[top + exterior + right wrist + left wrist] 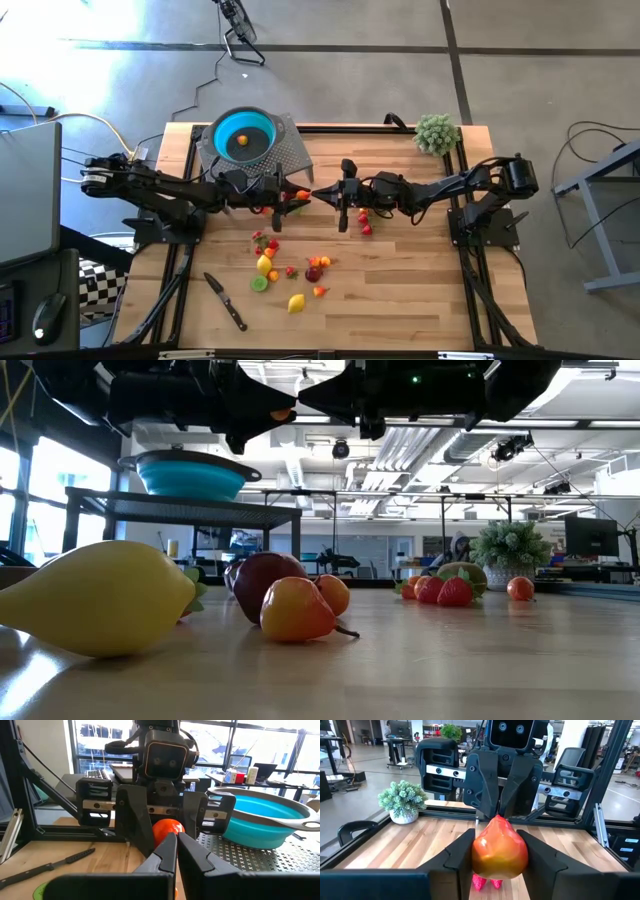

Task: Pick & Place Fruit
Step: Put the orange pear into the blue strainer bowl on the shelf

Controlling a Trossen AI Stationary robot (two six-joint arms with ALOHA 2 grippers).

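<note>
An orange-red toy pear (500, 851) hangs above the table's middle, between my two grippers, which meet tip to tip. My left gripper (500, 845) comes in level from the table's left and is shut on the pear's body. My right gripper (176, 842) comes in level from the right, its fingers shut at the pear's narrow end. The teal bowl (262, 118) stands on a perforated metal stand (288, 150) at the far left with one orange fruit (241, 141) inside. Several loose fruits (290, 268) lie on the wood toward the near edge. My left gripper pinches the pear's round body (479, 855) between its two fingers, one on each side, coming level from the table's left. The pear is lifted clear of the table, its narrow end toward the other gripper. My right gripper's shut fingertips (496, 812) meet the pear's narrow end (498, 820), coming level from the table's right. The fingers themselves hide what sits between them.
A black-handled knife (226, 301) lies near the front left. A fuzzy green plant ball (436, 131) sits at the far right corner. A few red fruits (363, 222) lie under the right arm. A yellow lemon (100, 595) lies nearest the low camera.
</note>
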